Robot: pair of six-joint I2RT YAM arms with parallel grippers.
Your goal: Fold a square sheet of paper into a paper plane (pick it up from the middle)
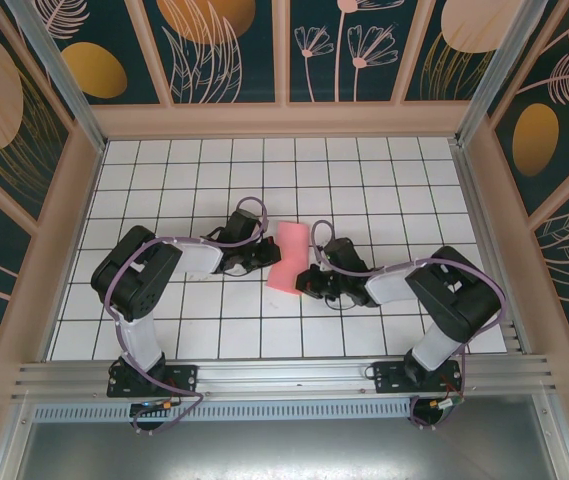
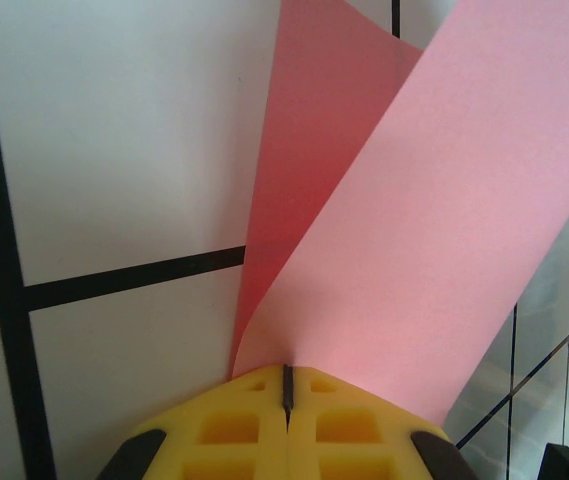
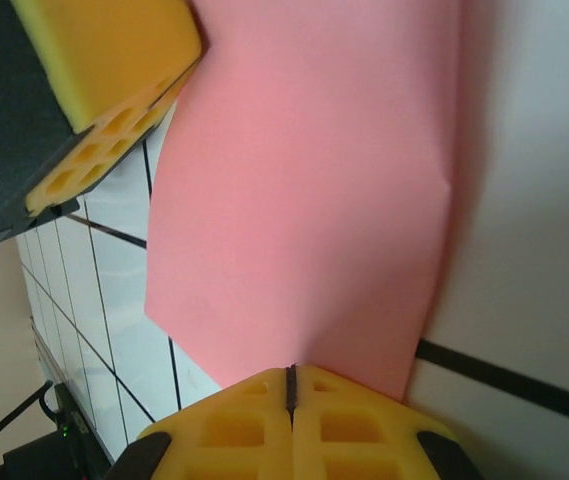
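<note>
Left gripper and right gripper: my jaws are pressed together on opposite edges of the square sheet of paper. To do well: move both wrists in step, meet edges squarely before creasing. Sheet: salmon-pink, loosely doubled, uncreased, between my arms mid-table.

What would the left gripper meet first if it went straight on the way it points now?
The square sheet of paper that the left gripper itself pinches, bent over just ahead. The right gripper, across the sheet, seems slightly off that line; depth is unclear.
</note>
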